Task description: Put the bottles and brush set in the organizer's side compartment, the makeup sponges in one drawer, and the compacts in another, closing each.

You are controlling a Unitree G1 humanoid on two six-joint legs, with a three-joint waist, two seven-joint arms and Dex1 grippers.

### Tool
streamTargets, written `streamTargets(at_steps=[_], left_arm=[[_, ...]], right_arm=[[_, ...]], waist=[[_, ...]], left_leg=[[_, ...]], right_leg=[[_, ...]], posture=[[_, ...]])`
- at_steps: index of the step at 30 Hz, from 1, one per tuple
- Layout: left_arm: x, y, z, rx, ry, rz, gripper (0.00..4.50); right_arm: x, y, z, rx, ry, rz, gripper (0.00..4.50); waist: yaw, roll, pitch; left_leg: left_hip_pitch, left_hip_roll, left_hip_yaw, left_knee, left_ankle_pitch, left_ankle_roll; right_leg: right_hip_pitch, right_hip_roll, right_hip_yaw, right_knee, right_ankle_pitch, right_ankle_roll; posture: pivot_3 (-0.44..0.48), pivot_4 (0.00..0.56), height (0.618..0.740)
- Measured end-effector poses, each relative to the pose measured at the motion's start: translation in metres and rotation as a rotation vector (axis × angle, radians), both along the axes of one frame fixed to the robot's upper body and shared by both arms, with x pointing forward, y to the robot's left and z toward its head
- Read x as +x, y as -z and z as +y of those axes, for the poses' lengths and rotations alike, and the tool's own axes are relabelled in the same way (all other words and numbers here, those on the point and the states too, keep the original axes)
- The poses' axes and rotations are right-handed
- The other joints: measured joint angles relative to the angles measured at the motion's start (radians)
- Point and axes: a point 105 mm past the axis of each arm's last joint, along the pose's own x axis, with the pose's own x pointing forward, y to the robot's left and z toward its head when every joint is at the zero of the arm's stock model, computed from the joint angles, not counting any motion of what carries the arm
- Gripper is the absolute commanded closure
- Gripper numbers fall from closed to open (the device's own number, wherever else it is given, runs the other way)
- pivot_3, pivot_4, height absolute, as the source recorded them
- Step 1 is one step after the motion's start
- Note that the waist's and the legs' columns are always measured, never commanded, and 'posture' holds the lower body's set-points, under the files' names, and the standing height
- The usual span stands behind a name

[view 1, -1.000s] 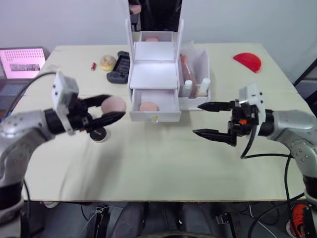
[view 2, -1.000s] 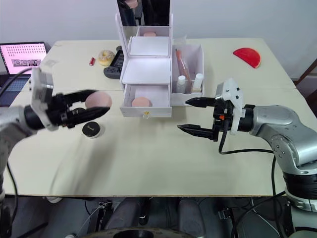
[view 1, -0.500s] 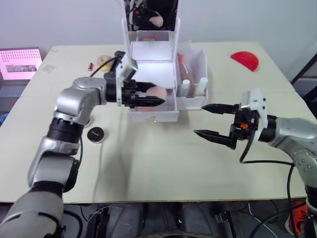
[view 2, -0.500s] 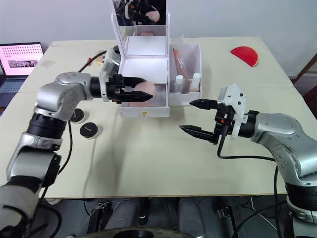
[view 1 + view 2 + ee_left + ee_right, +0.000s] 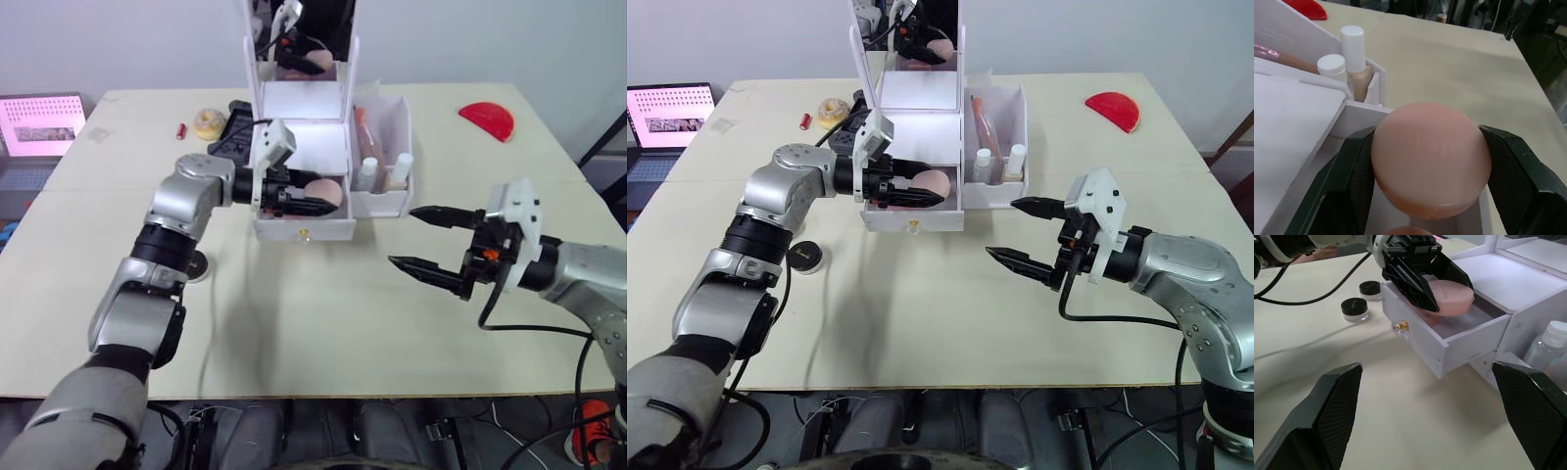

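1. Left eye view: the left gripper [image 5: 306, 201] has its fingers closed on a pink sponge [image 5: 328, 193], holding it over the open bottom drawer [image 5: 306, 226] of the white organizer [image 5: 304, 147]. The right gripper [image 5: 431, 240] hangs above the counter [image 5: 313, 313], well apart from the organizer, its fingers spread wide with nothing between them.

2. Right eye view: bottles [image 5: 1001, 164] and a brush set [image 5: 982, 122] stand in the organizer's side compartment [image 5: 1014, 113], beyond the left fingertips. A black compact [image 5: 805, 257] lies on the counter beside the left forearm. A red piece [image 5: 1115, 110] lies far off at the counter's back edge.

3. Left wrist view: the sponge sits squarely between the two black fingers [image 5: 1347, 183], touching both. A second sponge [image 5: 1400, 231] shows just beneath it in the drawer.

4. Right wrist view: the right fingers [image 5: 1334, 406] stand far apart, and the open drawer with its gold knob [image 5: 1400, 326] lies ahead between them. Two black compacts [image 5: 1361, 297] rest on the counter beyond the drawer front.
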Motion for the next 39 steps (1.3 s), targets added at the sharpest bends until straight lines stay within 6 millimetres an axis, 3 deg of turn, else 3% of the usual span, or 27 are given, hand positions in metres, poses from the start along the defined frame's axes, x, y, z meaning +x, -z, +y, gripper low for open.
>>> streamTargets(at_steps=[6,7,11,21,25,28,31,38,39], left_arm=[[0.001,0.002,-0.003,0.006,0.004,-0.007,1.84],[0.001,0.003,-0.003,0.004,0.005,-0.003,1.34],[0.001,0.003,-0.004,0.004,0.002,-0.004,0.05],[0.003,-0.011,0.01,-0.013,-0.017,-0.001,0.05],[-0.007,-0.04,0.033,-0.083,-0.006,-0.001,0.05],[-0.032,-0.054,0.058,-0.093,0.032,0.005,0.05],[-0.056,-0.045,0.069,-0.065,0.076,0.058,0.85],[-0.085,0.0,0.081,0.039,0.057,0.154,4.3],[-0.083,0.006,0.082,0.061,0.037,0.142,4.41]], right_arm=[[-0.001,-0.001,0.0,0.006,0.003,-0.004,0.0],[-0.001,-0.001,0.0,0.006,0.003,-0.005,0.0],[-0.001,-0.002,0.0,0.008,0.003,-0.005,0.0],[-0.001,-0.002,0.001,0.014,0.0,-0.004,0.0],[-0.001,-0.001,0.002,0.018,-0.003,-0.002,0.0],[-0.002,0.002,0.002,0.019,-0.004,0.01,0.0],[-0.002,0.005,0.002,0.02,-0.003,0.024,0.0],[-0.002,0.007,0.003,0.021,-0.011,0.029,0.0],[-0.002,0.007,0.003,0.021,-0.011,0.03,0.0]], waist=[[-0.001,0.0,0.0],[0.0,0.0,0.0],[0.0,0.0,0.0],[-0.001,0.0,0.0],[-0.01,0.0,0.0],[-0.026,0.0,0.0],[-0.025,0.001,0.0],[-0.019,0.0,0.0],[-0.018,0.0,0.0]], left_leg=[[0.0,0.0,0.0,0.0,0.0,0.0],[0.0,0.0,0.0,0.0,0.0,0.0],[0.0,0.0,0.0,0.0,0.0,0.0],[0.0,0.0,0.0,0.0,0.0,0.0],[0.0,0.001,0.0,0.0,0.0,0.0],[0.0,0.001,-0.001,-0.001,0.0,0.0],[0.001,0.001,0.0,0.0,0.0,0.0],[0.001,0.001,-0.001,0.0,0.0,0.0],[0.001,0.001,-0.001,0.0,0.0,0.0]], right_leg=[[0.0,0.0,0.0,0.0,0.0,0.0],[0.0,0.0,0.0,0.0,0.0,0.0],[0.0,0.0,0.0,0.0,0.0,0.0],[0.0,0.0,0.0,0.001,0.0,0.0],[-0.001,0.001,0.0,0.001,0.0,0.0],[-0.001,0.001,0.001,0.001,0.0,0.0],[0.0,0.001,0.002,0.002,0.0,0.0],[0.0,0.001,0.002,0.001,0.0,0.0],[0.0,0.001,0.002,0.001,0.0,0.0]], posture=[[0.0,0.15,0.74],[0.0,0.15,0.74],[0.0,0.15,0.74],[0.0,0.15,0.74],[0.0,0.15,0.74],[0.0,0.15,0.74],[0.0,0.15,0.74],[0.0,0.15,0.74],[0.0,0.15,0.74]])
